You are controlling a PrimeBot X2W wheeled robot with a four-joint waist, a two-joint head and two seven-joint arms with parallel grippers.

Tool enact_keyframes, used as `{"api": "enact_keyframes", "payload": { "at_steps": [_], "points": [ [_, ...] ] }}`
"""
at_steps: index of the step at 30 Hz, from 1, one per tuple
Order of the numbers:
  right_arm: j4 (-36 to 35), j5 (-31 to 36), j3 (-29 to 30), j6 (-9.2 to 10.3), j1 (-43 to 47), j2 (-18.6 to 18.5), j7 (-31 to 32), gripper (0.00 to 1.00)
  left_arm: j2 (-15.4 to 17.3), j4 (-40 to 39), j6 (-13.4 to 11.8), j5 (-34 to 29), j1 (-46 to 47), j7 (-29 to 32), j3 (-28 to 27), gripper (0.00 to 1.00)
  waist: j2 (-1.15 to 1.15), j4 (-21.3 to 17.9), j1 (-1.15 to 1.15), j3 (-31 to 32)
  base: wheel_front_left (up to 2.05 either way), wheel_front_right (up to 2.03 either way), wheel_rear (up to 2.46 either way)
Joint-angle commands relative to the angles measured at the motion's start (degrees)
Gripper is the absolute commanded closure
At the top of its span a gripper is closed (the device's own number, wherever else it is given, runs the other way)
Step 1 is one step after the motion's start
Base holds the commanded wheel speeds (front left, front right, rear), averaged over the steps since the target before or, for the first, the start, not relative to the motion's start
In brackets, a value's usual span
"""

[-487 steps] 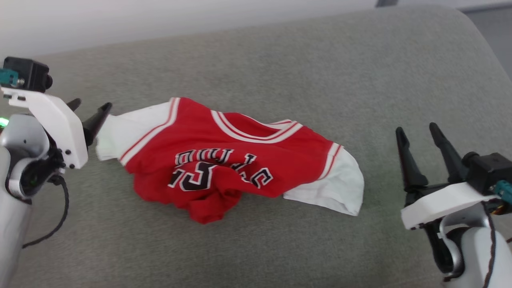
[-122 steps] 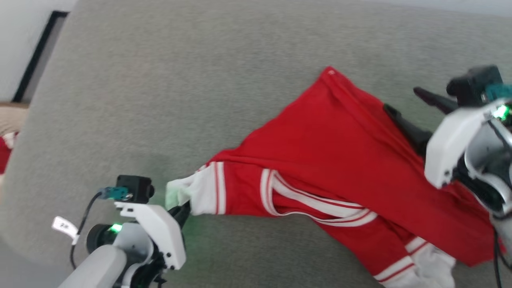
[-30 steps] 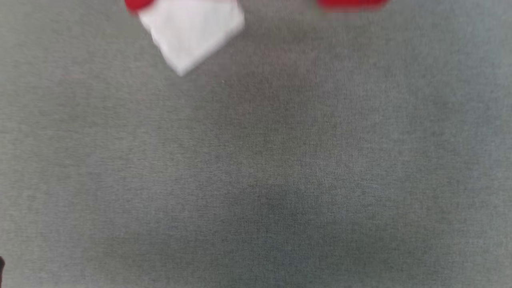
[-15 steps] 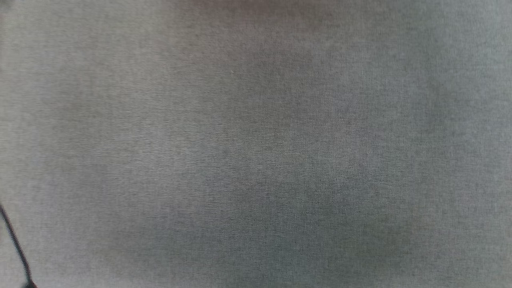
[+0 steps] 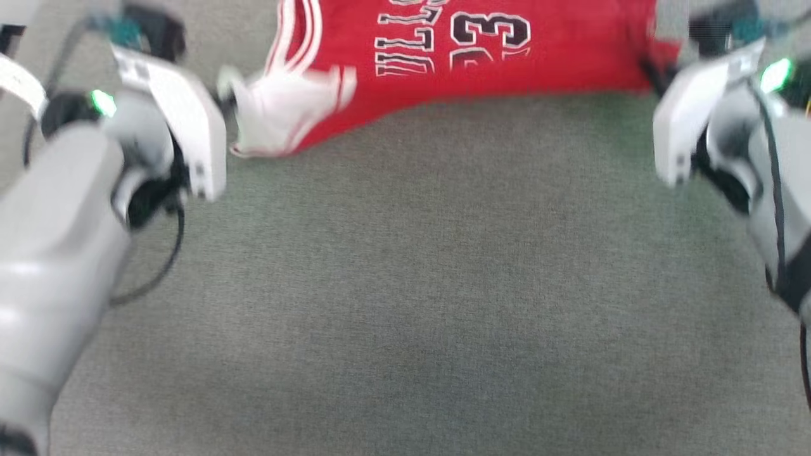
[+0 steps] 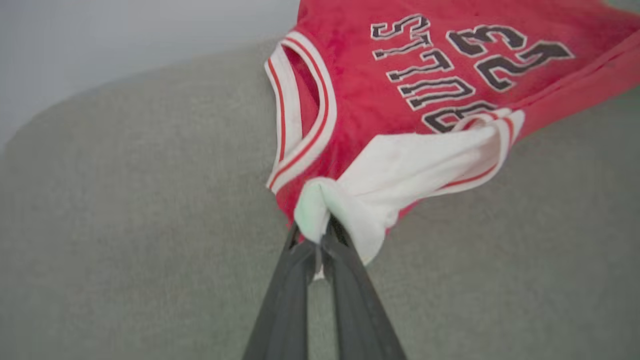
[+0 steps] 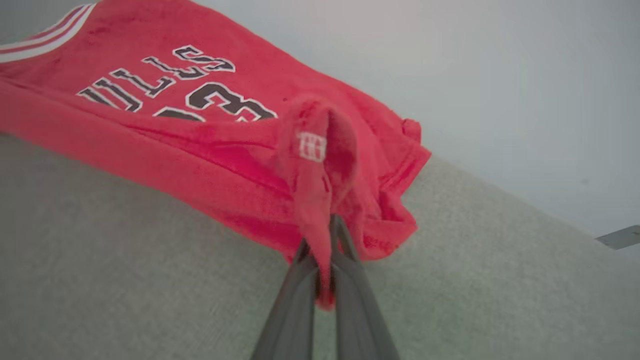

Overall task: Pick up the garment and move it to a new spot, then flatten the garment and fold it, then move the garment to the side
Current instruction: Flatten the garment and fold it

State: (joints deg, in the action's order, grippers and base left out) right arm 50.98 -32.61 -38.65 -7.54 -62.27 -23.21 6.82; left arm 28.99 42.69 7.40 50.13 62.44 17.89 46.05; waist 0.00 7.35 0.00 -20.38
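Observation:
The garment [image 5: 507, 57], a red jersey with white sleeves and black number 23, is stretched across the top of the head view over the grey cushion [image 5: 405, 285]. My left gripper [image 6: 320, 240] is shut on the bunched white sleeve [image 6: 350, 210]; in the head view it sits at the upper left [image 5: 225, 104]. My right gripper [image 7: 325, 235] is shut on a pinch of the red hem corner [image 7: 315, 190], seen at the upper right [image 5: 652, 69] of the head view. The lettering faces up [image 6: 450, 65].
The grey upholstered cushion [image 6: 125, 225] spreads below and in front of the garment. Its rounded edge meets a pale wall [image 7: 500, 75] beyond. A black cable [image 5: 158, 266] loops off my left forearm.
The head view has swung: half a second ago only grey cushion showed, now both arms and the stretched garment are in it. The picture is motion-blurred.

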Motion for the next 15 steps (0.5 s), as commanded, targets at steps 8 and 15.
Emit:
{"api": "enact_keyframes", "payload": {
  "at_steps": [8,15],
  "points": [
    [-15.7,-8.7,-0.9,0.12,15.5,-9.7,6.6,1.00,7.5,-18.6,-7.8,5.7,-16.0,9.0,0.1,1.00,0.00,0.5,0.00,2.6,0.00,0.00,0.00],
    [-27.2,-9.8,3.5,0.12,30.5,-15.3,9.5,1.00,14.0,-38.6,-18.7,9.5,-31.8,12.0,0.5,1.00,0.00,0.2,0.00,3.9,0.00,0.00,0.00]
  ]
}}
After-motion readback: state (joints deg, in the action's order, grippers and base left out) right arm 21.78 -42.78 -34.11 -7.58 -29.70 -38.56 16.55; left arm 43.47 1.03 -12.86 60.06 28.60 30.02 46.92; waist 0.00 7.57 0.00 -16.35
